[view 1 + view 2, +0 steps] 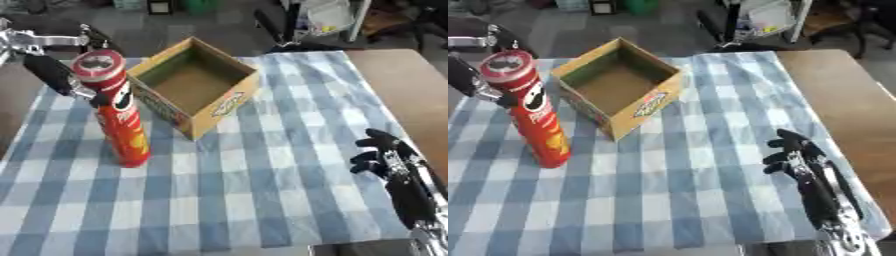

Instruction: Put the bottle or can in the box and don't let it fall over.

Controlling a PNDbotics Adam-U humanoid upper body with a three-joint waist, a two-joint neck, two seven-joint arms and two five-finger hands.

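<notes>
Nearest, blue-and-white checked tablecloth (262, 200); idle black right hand (794, 152), fingers relaxed. Beyond, open brown cardboard box (197, 85), empty. Tall red cylindrical chip can (118, 115) upright beside it, left hand (61, 75) apparently gripping. Placing remains.

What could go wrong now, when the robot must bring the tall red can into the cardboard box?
1. The red can is tall and narrow, and the left robot hand meets it only near the top, so it may tip over.
2. The cardboard box stands close beside it; the can's base could catch the near wall when carried over.
3. The box is shallower than the can, so the can may topple after release.
</notes>
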